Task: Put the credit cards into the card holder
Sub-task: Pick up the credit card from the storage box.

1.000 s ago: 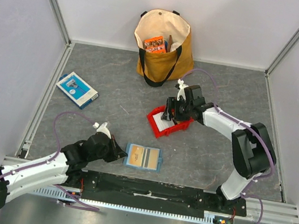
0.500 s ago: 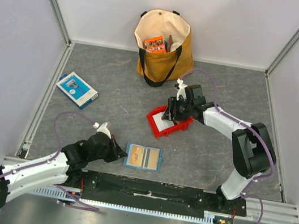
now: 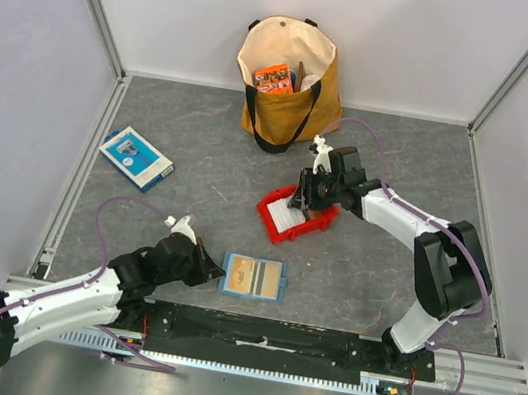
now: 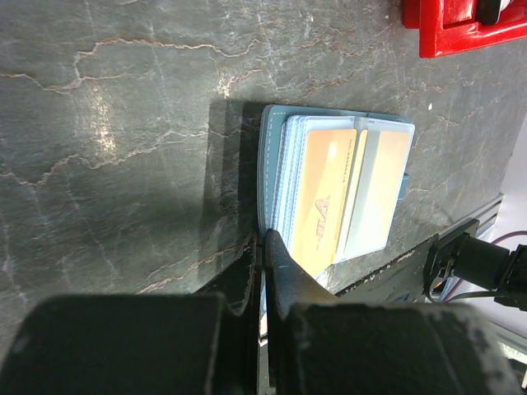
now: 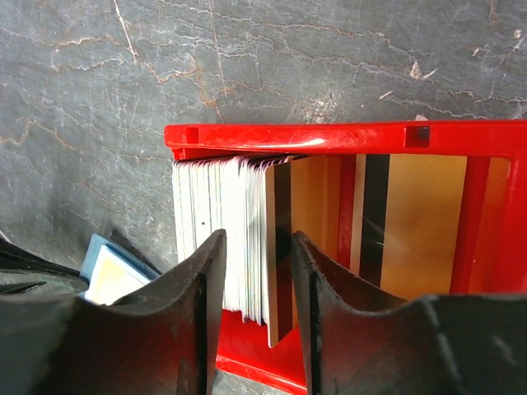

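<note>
though unclear overhead, pincer astride cards

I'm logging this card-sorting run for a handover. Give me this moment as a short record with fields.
card holder: lying open, cards showing in its pockets
credit cards: stack standing on edge in the red bin
left gripper: fingers shut, tips at the card holder's edge
right gripper: fingers astride several cards of the stack; a firm grip is not clear
other items: tote bag, blue-and-white box
</note>
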